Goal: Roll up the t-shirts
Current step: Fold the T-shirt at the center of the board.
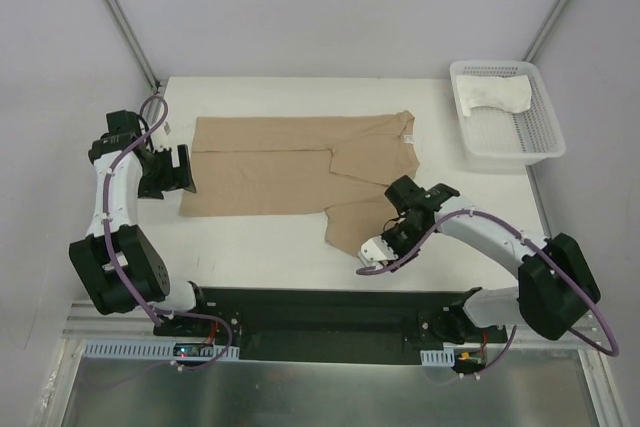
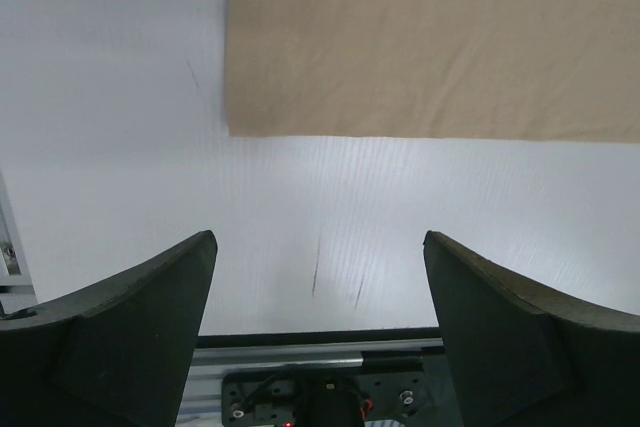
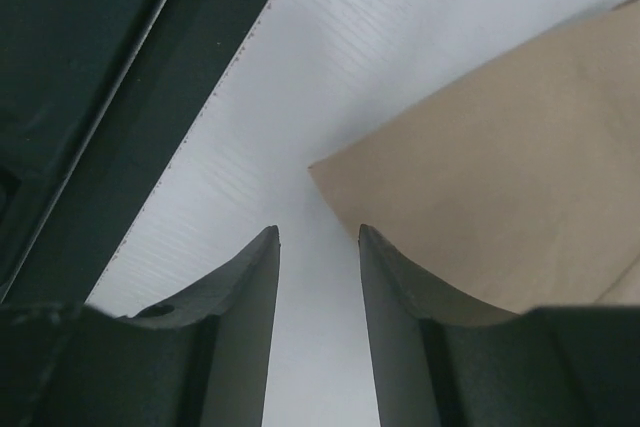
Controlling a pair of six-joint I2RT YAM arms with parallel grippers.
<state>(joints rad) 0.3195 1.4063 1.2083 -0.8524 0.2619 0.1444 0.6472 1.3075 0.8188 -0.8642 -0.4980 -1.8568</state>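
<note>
Empty-jawed, the left gripper (image 2: 320, 332) spread wide and the right gripper (image 3: 318, 332) narrowly parted flank the tan t-shirt (image 1: 290, 172), flat on the table (image 1: 260, 257); the white t-shirt (image 1: 495, 95) sits in the basket (image 1: 540, 152), neither rolled yet.

White links (image 1: 108, 202), black joints (image 1: 550, 292), purple cables (image 1: 148, 105).

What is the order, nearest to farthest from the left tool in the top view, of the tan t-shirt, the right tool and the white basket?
1. tan t-shirt: its left edge lies just right of the left tool.
2. right tool: across the shirt, at its near right part.
3. white basket: far right, at the back, holding the white t-shirt.
</note>
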